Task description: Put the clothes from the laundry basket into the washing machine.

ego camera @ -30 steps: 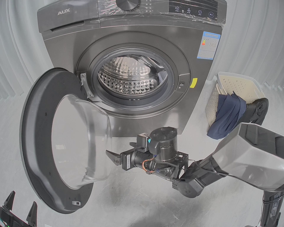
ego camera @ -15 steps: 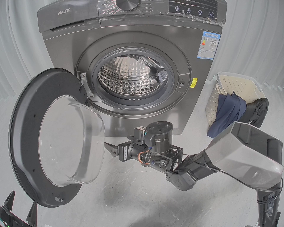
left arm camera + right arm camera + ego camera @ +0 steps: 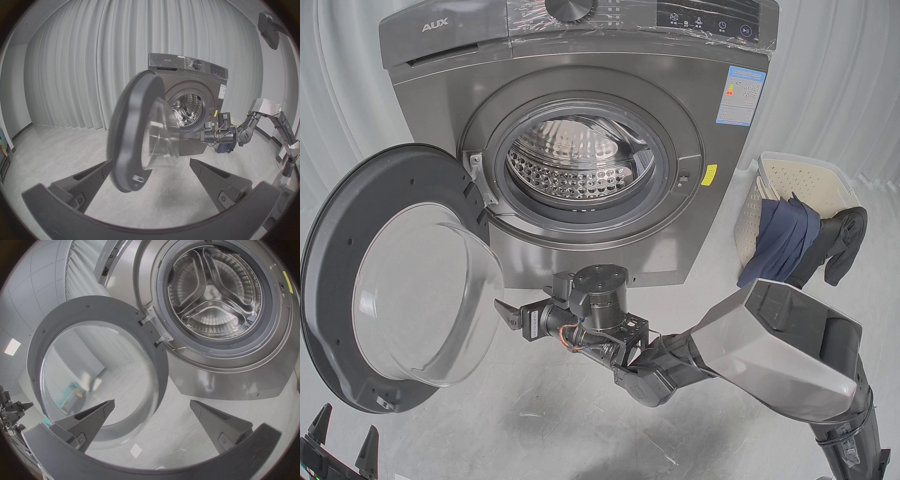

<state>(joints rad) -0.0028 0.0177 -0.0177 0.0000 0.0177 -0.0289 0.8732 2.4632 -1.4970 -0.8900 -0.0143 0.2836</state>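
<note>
My L gripper [image 3: 345, 434] is hanging low, front-left of the washing machine [image 3: 444, 100], jaws spread, gripping nothing. The door [image 3: 337, 250] is standing wide open off the machine's left side. My R gripper [image 3: 504, 311] is hovering below the machine's opening, just beside the door glass, jaws released. Bare floor [image 3: 550, 425] is lying in front. Right of the machine, the laundry basket [image 3: 800, 175] is holding the clothes, w/ navy piece [image 3: 784, 240] and black piece [image 3: 844, 240] draping over its rim.
</note>
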